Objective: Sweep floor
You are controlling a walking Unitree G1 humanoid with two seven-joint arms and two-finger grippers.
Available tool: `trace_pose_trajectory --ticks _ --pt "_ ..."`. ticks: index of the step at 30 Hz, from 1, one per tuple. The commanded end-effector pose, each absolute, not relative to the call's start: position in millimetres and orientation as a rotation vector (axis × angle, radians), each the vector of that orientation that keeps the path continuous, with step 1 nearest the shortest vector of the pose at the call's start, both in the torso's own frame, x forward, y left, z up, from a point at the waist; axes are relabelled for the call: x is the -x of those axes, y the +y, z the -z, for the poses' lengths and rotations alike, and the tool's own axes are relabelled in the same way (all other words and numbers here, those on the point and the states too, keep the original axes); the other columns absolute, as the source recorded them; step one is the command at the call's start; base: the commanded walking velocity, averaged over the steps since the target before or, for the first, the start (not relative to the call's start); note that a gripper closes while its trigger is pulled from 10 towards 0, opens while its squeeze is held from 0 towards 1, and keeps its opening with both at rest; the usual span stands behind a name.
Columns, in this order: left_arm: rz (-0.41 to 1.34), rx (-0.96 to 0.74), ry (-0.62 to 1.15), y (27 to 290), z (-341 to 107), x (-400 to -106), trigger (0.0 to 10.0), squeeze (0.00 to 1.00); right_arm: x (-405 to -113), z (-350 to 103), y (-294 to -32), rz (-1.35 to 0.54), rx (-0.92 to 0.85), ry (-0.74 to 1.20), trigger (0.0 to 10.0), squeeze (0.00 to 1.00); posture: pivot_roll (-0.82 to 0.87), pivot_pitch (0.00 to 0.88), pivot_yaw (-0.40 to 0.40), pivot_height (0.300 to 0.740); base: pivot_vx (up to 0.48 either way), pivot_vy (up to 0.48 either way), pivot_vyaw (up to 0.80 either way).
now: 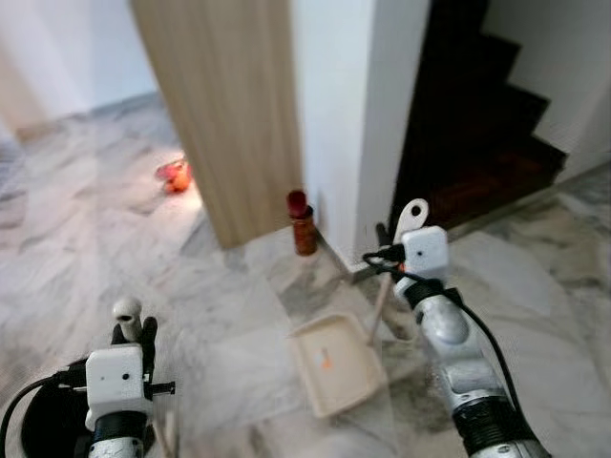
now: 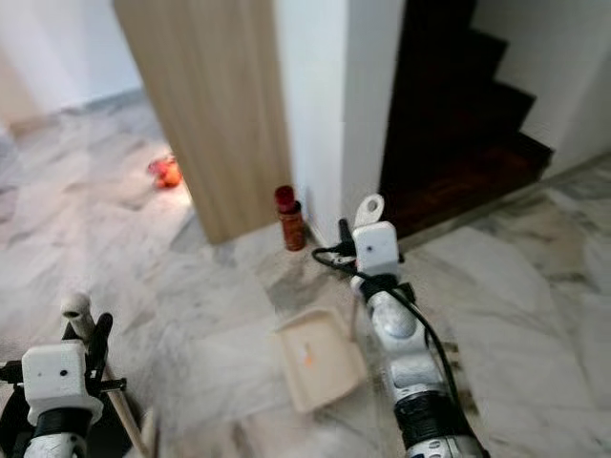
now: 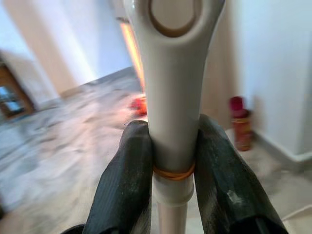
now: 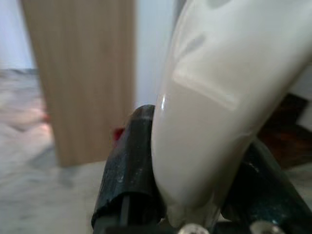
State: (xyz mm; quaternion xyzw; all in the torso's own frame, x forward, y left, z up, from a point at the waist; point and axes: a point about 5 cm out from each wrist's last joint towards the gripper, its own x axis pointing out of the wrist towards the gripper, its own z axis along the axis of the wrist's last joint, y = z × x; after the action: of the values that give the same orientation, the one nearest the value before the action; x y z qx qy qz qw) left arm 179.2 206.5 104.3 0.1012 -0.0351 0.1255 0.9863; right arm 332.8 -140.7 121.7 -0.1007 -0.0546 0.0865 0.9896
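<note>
Dustpan point(image 1: 336, 364) sits low centre of the head view, its handle point(image 1: 411, 216) pinched by the right gripper point(image 1: 389, 243). Left wrist view: left gripper point(image 3: 173, 161) clamps the broom handle point(image 3: 171, 97). Sweeping toward the pan likely follows.

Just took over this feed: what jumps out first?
The cream dustpan lies on the marble floor, its handle held by the right gripper. The left gripper clamps a white broom handle. A red-capped bottle stands by the wooden panel's foot.
</note>
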Motion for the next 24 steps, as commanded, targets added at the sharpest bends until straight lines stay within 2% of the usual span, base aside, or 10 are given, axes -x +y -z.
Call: trace_pose_trajectory --ticks 1,6,11,24 --pt "-0.267 -0.247 -0.099 212.4 -110.5 -177.7 10.0 0.00 -335.6 -135.6 -128.3 -0.203 0.176 -0.174 10.0 0.00 -0.03 0.026 0.106 0.740 0.000 0.000 -0.69" --pt "-0.265 -0.262 -0.099 212.3 -111.2 -178.3 10.0 0.00 -335.6 -135.8 -126.6 -0.206 0.172 -0.174 10.0 0.00 -0.03 0.025 0.108 0.740 0.000 0.000 -0.70" --pt "-0.268 -0.251 -0.102 211.6 -110.9 -179.7 10.0 0.00 -335.8 -136.4 -125.6 -0.207 0.171 -0.176 10.0 0.00 -0.03 0.022 0.107 0.740 0.000 -0.458 -0.70" --pt "-0.273 -0.246 -0.115 209.9 -111.4 -182.0 10.0 0.00 -338.3 -138.2 -122.6 -0.219 0.170 -0.180 10.0 0.00 -0.04 0.009 0.094 0.740 0.000 0.000 -0.69"
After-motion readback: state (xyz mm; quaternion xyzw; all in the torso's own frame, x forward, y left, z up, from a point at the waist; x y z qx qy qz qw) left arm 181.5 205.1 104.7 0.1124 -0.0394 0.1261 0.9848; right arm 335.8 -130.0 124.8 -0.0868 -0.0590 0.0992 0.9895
